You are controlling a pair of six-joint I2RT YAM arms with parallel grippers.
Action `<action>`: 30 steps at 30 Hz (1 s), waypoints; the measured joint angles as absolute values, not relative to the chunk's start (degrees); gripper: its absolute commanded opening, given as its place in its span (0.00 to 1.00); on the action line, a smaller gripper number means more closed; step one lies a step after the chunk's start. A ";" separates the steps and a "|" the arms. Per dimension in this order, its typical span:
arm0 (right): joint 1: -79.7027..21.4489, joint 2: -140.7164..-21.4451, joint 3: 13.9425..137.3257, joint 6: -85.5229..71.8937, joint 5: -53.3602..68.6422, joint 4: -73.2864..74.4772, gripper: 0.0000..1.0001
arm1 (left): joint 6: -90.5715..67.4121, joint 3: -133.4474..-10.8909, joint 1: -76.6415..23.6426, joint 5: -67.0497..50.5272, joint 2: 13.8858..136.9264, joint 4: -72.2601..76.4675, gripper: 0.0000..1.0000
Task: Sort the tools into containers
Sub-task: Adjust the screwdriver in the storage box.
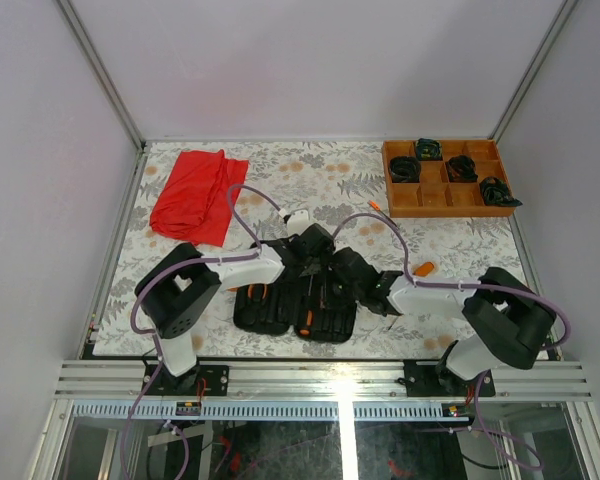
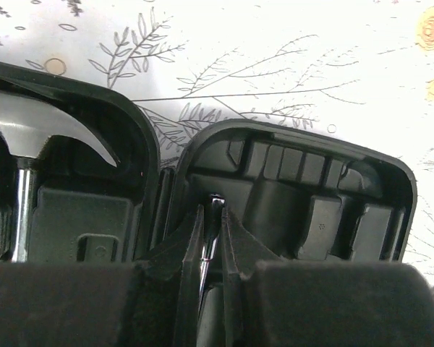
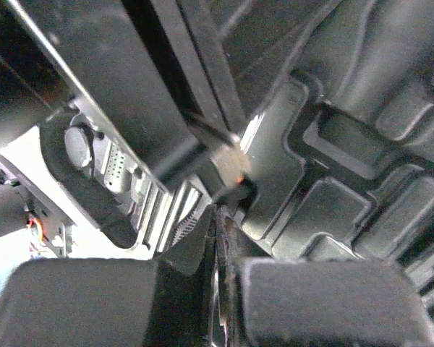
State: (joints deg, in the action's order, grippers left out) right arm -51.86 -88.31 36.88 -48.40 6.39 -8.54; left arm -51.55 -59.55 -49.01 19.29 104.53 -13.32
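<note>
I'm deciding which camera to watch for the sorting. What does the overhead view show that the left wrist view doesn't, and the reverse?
Only the overhead view: the red cloth, the wooden tray holding black coiled bundles, and the right arm.
Only the left wrist view: the hammer lying in one half of the case, moulded slots in the other half, and the left gripper shut on a thin metal shaft.
Both: the open case on the floral table.
</note>
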 measured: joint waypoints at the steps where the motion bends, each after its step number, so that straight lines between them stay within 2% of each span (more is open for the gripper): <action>1: -51.86 -87.00 35.90 -48.40 6.00 -9.56 0.01 | -51.57 -59.11 -49.01 19.09 104.36 -12.53 0.00; 4: -51.68 -83.72 33.82 -47.48 4.25 -8.01 0.09 | -51.70 -58.35 -49.04 17.85 103.72 -10.09 0.00; 8: -51.59 -78.59 32.42 -45.23 2.48 -0.47 0.19 | -52.03 -58.22 -49.08 16.45 103.11 -8.75 0.08; 11: -51.31 -73.84 32.01 -44.12 1.67 3.27 0.24 | -52.01 -58.24 -49.10 15.68 102.78 -9.08 0.17; 20: -50.92 -60.93 31.88 -42.94 -5.76 12.32 0.30 | -49.60 -58.87 -49.93 11.38 100.36 -14.44 0.46; 24: -50.83 -59.37 31.27 -43.20 -8.47 15.03 0.30 | -47.88 -59.27 -50.11 10.15 98.50 -17.32 0.50; 30: -50.00 -59.37 31.05 -44.56 -11.62 18.94 0.33 | -46.15 -59.22 -49.98 9.87 92.60 -21.52 0.51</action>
